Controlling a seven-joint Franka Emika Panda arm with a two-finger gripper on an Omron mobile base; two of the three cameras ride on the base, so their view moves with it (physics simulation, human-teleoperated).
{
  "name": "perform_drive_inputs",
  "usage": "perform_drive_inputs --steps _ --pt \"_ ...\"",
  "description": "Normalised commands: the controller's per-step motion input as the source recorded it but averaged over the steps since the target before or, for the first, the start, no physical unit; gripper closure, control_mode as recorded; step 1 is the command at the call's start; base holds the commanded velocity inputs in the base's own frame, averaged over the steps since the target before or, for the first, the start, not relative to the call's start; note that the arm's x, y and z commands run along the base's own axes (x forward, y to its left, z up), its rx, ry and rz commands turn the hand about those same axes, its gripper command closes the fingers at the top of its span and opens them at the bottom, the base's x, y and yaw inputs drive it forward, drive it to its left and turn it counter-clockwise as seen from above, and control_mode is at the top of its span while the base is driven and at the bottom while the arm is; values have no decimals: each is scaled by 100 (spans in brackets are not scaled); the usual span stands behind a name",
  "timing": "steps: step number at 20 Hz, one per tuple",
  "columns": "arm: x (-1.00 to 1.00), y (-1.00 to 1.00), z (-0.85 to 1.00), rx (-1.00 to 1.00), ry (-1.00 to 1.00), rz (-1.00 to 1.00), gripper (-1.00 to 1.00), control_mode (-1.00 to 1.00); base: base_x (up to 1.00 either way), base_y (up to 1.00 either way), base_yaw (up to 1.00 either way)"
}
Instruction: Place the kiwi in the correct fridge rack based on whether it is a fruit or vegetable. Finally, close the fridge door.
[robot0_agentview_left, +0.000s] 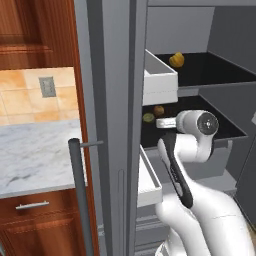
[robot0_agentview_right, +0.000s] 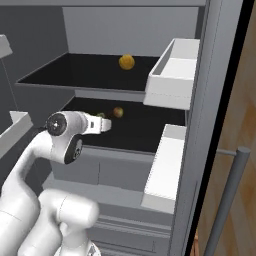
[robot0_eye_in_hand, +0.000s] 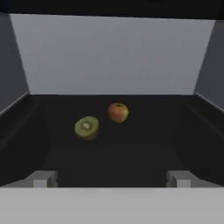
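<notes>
Two fingertips (robot0_eye_in_hand: 43, 179) stand wide apart at the near edge of the hand view, with nothing between them; the gripper (robot0_eye_in_hand: 112, 180) is open and empty. Just past it lies the dark lower rack (robot0_eye_in_hand: 109, 162) of the fridge. On that rack the kiwi (robot0_eye_in_hand: 86, 127) rests, its green cut face turned toward the hand, and a round orange-brown fruit (robot0_eye_in_hand: 117, 112) sits just beside it, slightly farther back and to the right in the hand view. Neither touches the fingers.

From the left base view the white arm (robot0_agentview_left: 185, 150) rises from the lower right and bends so that the hand reaches level into the lower rack. White door bins (robot0_agentview_left: 159, 80) hang on the open fridge door (robot0_agentview_left: 117, 125) beside it. Farthest off, on the upper rack (robot0_agentview_right: 75, 75), a yellow-orange bell pepper sits alone.
</notes>
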Motion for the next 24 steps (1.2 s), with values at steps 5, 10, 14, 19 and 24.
perform_drive_inputs --steps 5,10,14,19,24 --pt "-100 -29 86 1 41 -15 -100 -100 0 0 0" --pt "-81 -36 14 10 40 0 -100 -100 0 0 0" --pt "1 -1 0 0 0 0 -100 -100 0 0 0" --pt "-3 0 0 0 0 0 -100 -100 0 0 0" --pt "-10 0 0 0 0 0 -100 100 -43 0 0"
